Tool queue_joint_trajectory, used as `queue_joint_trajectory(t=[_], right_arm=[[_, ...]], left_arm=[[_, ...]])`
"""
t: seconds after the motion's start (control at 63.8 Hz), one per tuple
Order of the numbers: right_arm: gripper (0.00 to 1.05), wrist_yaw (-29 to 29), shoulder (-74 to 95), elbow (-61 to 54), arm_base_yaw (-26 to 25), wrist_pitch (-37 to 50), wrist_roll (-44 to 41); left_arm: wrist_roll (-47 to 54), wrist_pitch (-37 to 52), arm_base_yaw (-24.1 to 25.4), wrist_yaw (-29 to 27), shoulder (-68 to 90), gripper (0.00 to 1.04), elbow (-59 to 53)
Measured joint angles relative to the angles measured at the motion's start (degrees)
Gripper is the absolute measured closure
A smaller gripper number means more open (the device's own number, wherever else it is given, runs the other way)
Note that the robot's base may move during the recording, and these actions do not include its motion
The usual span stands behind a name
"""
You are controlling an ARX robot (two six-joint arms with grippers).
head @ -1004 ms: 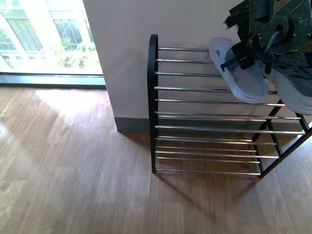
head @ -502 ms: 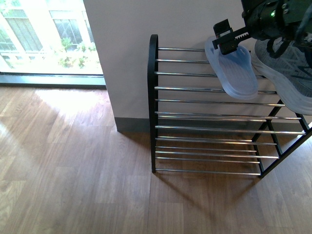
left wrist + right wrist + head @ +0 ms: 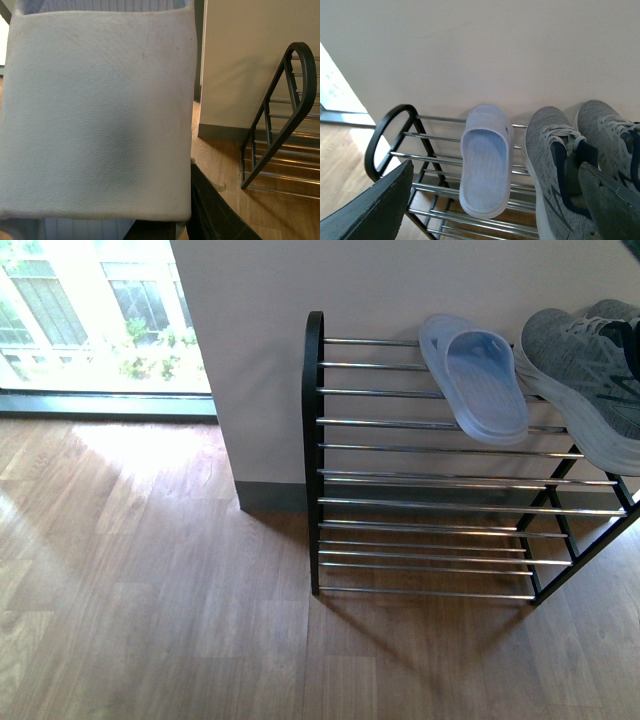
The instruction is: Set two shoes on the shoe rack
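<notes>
Front view: a pale blue slide sandal lies sole-down across the chrome rods of the top shelf of the shoe rack, heel toward the shelf's front edge. Just beside it, toward the rack's right end, rests a grey knit sneaker; the two do not clearly touch. Half a second earlier the right gripper was still at the sandal's toe end; it has now left this view, and the sandal lies unsupported where it was set, so the release is judged complete.

Right wrist view: the right gripper hangs above and in front of the shelf, its two dark fingers spread wide with nothing between them. A second grey sneaker sits at the far end, beside the first.

Left wrist view: a pale, finely textured surface, probably the other sandal, fills most of the frame, with the rack's black side frame beyond. The left fingers are shut, holding it.

Judgement: one sandal is placed; its mate seemingly remains to be delivered.
</notes>
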Motion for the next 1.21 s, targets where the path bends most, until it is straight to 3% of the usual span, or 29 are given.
queue_joint_trajectory(t=[0.22,0.314,0.565,0.753,1.208], right_arm=[[0.11,-0.13,-4.15,-6.16,-0.98,4.83,3.43],[0.26,8.55,-4.68,-9.57,-0.50,12.57,-0.13],[0.62,7.63,-12.68,-16.90,-3.17,12.24,-2.29],[1.03,7.45,-18.47,-23.30,-3.17,12.94,-2.89],[1.03,7.48,-42.53,-28.20,-3.17,-5.99,-3.06]], left_arm=[[0.00,0.00,0.00,0.00,0.00,1.03,0.00],[0.00,0.00,0.00,0.00,0.00,1.03,0.00],[0.00,0.00,0.00,0.02,0.00,1.03,0.00],[0.00,0.00,0.00,0.02,0.00,1.03,0.00],[0.00,0.00,0.00,0.00,0.00,1.03,0.00]])
